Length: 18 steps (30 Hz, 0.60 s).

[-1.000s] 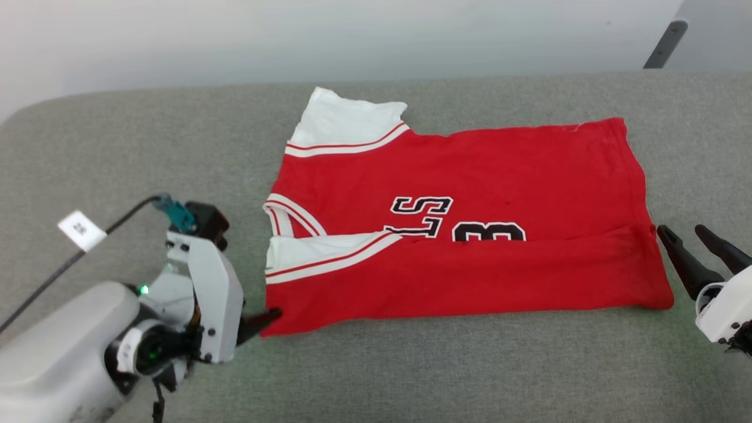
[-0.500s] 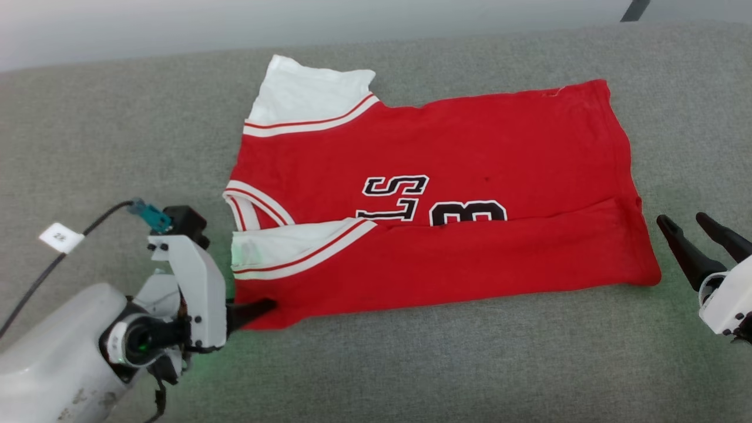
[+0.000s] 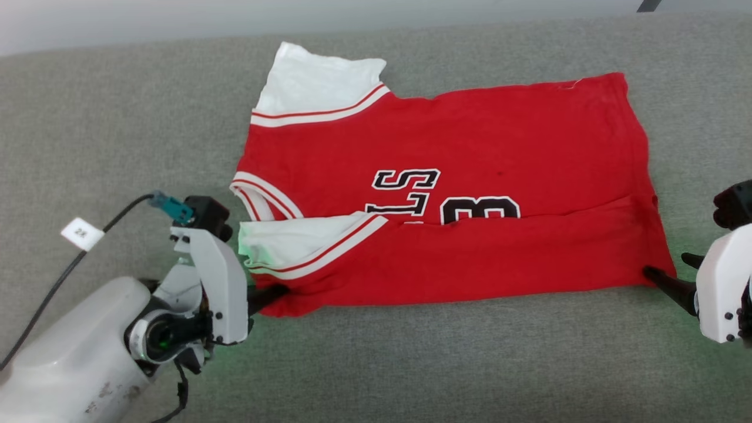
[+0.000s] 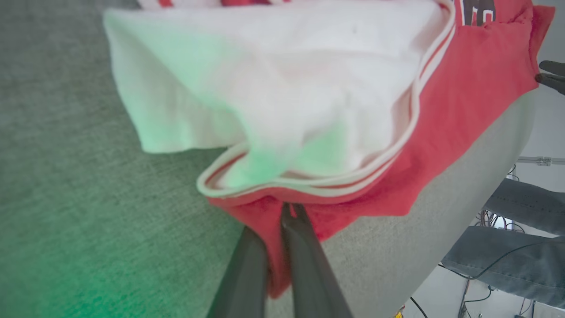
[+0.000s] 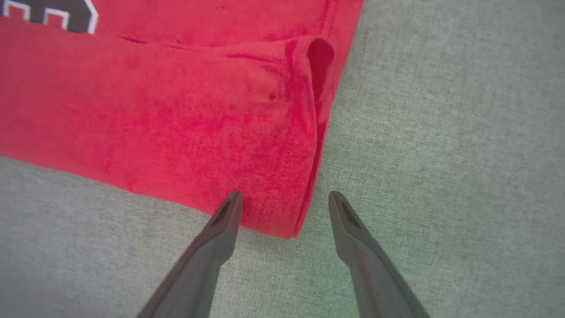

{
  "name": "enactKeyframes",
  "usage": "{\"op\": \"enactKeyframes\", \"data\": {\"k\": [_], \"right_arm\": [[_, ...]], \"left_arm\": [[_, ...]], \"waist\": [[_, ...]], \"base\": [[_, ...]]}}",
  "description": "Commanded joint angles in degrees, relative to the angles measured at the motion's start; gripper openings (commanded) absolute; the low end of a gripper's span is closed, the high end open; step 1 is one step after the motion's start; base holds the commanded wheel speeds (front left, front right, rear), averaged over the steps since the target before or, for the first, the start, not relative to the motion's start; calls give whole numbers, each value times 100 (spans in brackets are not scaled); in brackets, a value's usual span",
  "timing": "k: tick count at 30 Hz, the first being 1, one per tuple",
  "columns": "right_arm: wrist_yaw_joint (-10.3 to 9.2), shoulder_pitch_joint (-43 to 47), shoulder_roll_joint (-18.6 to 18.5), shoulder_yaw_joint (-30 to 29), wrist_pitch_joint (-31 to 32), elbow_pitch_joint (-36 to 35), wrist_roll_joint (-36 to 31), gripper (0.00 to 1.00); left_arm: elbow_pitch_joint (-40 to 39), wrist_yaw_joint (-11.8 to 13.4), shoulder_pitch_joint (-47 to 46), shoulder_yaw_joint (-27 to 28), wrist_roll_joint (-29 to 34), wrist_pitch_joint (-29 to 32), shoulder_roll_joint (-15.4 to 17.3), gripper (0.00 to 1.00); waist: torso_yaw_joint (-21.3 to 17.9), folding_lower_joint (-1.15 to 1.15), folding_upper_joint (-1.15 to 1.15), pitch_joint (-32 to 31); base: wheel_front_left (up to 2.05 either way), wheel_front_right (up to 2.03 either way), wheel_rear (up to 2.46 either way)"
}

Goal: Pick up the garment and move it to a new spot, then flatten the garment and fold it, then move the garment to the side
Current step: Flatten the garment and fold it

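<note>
The left pincer [image 4: 291, 212] is clamped on the near-left corner of the red jersey [image 3: 499, 141], just below its striped armhole trim. The right pincer [image 5: 284, 198] stands wide, its fingers straddling the near-right corner. The jersey lies on the grey fabric surface [image 3: 411, 364], with its near edge folded over the black lettering [image 3: 408, 179] and its white shoulder flap [image 3: 317, 82] farthest.
</note>
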Motion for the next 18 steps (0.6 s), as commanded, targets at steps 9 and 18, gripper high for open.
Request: {"op": "enactKeyframes", "data": {"k": [9, 18], "right_arm": [[-3, -274, 194, 443, 203, 624, -4, 0], [-4, 131, -121, 455, -262, 394, 166, 0]], "left_arm": [[175, -53, 87, -161, 177, -179, -322, 0], [-212, -74, 545, -20, 30, -457, 113, 0]], "waist": [[235, 0, 0, 109], [246, 0, 0, -164]], "base": [[0, 0, 0], [0, 0, 0]]}}
